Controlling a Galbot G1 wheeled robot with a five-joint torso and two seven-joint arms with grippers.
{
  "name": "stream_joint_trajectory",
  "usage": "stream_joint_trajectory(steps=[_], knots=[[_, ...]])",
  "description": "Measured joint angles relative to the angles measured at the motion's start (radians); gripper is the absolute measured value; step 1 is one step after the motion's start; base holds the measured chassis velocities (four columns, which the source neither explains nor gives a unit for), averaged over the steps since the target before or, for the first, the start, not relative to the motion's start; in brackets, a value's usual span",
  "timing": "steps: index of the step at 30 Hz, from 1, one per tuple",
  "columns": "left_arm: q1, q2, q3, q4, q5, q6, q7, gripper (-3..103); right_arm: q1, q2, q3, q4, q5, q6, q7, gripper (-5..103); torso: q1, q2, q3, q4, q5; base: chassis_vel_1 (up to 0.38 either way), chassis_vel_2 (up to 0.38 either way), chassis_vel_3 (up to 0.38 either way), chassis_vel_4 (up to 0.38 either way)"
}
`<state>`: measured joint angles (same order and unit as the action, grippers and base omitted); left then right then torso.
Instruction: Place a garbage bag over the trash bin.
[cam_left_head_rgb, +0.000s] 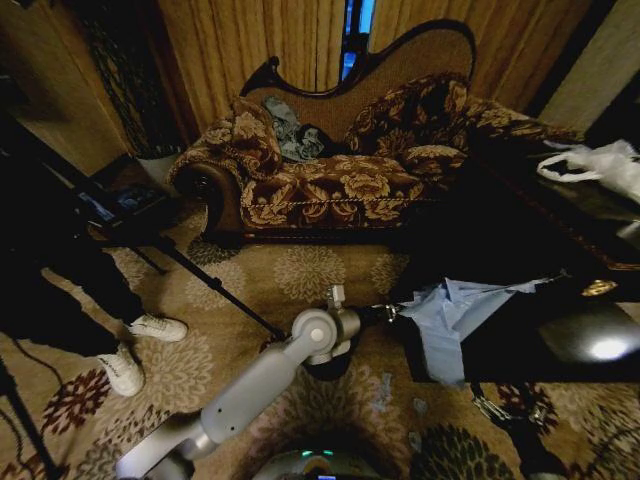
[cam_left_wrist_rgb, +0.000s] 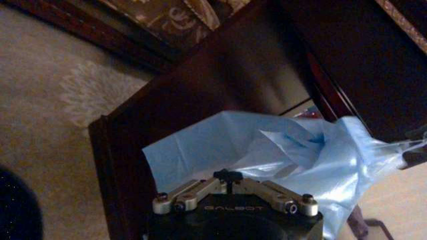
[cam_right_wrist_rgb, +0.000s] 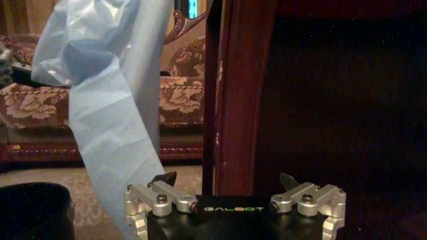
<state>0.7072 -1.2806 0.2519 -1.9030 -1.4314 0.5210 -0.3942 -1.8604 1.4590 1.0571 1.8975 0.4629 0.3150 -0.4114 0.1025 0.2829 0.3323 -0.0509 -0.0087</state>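
From my head camera, the thin, wrinkled pale blue plastic garbage bag (cam_left_head_rgb: 448, 315) hangs in the air from my left gripper, in front of the corner of the large dark low desk (cam_left_head_rgb: 590, 335), with one end drooping toward the patterned carpet (cam_left_head_rgb: 300, 270). My left arm reaches across the carpet, and my left gripper (cam_left_head_rgb: 392, 313) sits right at the bag's left edge. My right gripper (cam_left_head_rgb: 492, 408) hangs low beside the desk's front, below the drooping film; from here I cannot tell how its jaws stand. A white plastic bag with handles (cam_left_head_rgb: 600, 165) rests well apart at the desk's far end.

In my left wrist view, the jaws look drawn together on the blue film (cam_left_wrist_rgb: 267, 155), which hangs in the air with the desk behind it. They pinch the plastic.

In my right wrist view, the jaws stand open and empty, facing the desk's reddish wooden edge (cam_right_wrist_rgb: 233, 100). The bag (cam_right_wrist_rgb: 107, 125) hangs to one side of them, and the small black round trash bin (cam_right_wrist_rgb: 33, 210) stands on the carpet below and beside it.

My worry: the film is slippery and hanging in the air, so a shallow pinch could let it slide to the floor, or I could catch both layers and keep the mouth from opening over the bin.
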Motion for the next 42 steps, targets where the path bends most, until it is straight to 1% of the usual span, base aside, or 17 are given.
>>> stream_joint_trajectory(steps=[7, 13, 16, 26, 28, 32, 39, 42], knots=[[0.065, 0.035, -0.045, -0.038, 0.023, 0.016, 0.002, 0, 0.0, 0.005, 0.0, -0.001, -0.001, 0.006, -0.001, 100, 0.0, 0.0, 0.0, 0.0001, 0.0, 0.0, 0.0, 0.0, 0.0], [0.094, 0.057, -0.074, -0.055, 0.03, 0.019, 0.008, 0, 0.003, 0.013, -0.005, -0.004, -0.008, 0.009, -0.003, 100, 0.0, 0.0, 0.0, 0.0001, 0.0, 0.0, 0.0, 0.0, 0.0], [0.119, 0.072, -0.095, -0.068, 0.047, 0.022, 0.02, 0, 0.006, 0.015, -0.007, -0.007, -0.011, 0.01, -0.003, 100, 0.0, 0.0, 0.0, 0.0001, 0.0001, 0.0, 0.0, 0.0, 0.0], [0.175, 0.103, -0.152, -0.103, 0.073, 0.027, 0.029, 0, 0.009, 0.013, -0.006, -0.008, -0.011, 0.01, -0.003, 100, 0.0, 0.0, 0.0, 0.0, 0.0, 0.0, 0.0, 0.0, 0.0], [0.201, 0.117, -0.18, -0.118, 0.077, 0.029, 0.037, 0, 0.011, 0.014, -0.006, -0.007, -0.01, 0.01, -0.003, 100, 0.0, 0.0, 0.0, 0.0001, 0.0001, 0.0, 0.0, 0.0, 0.0], [0.224, 0.127, -0.204, -0.13, 0.08, 0.031, 0.042, 0, 0.013, 0.014, -0.008, -0.007, -0.011, 0.01, -0.003, 100, 0.0, 0.0, 0.0, 0.0001, 0.0, 0.0, 0.0, 0.0, 0.0], [0.297, 0.171, -0.269, -0.167, 0.115, 0.028, 0.076, 0, 0.018, 0.016, -0.015, -0.005, -0.018, 0.01, -0.003, 100, 0.0, 0.0, 0.0, 0.0001, 0.0, 0.0, 0.0, 0.0, 0.0], [0.321, 0.178, -0.297, -0.18, 0.126, 0.028, 0.087, 0, 0.019, 0.017, -0.017, -0.004, -0.019, 0.01, -0.003, 100, 0.0, 0.0, 0.0, 0.0001, 0.0, 0.0, 0.0, 0.0, 0.0]])
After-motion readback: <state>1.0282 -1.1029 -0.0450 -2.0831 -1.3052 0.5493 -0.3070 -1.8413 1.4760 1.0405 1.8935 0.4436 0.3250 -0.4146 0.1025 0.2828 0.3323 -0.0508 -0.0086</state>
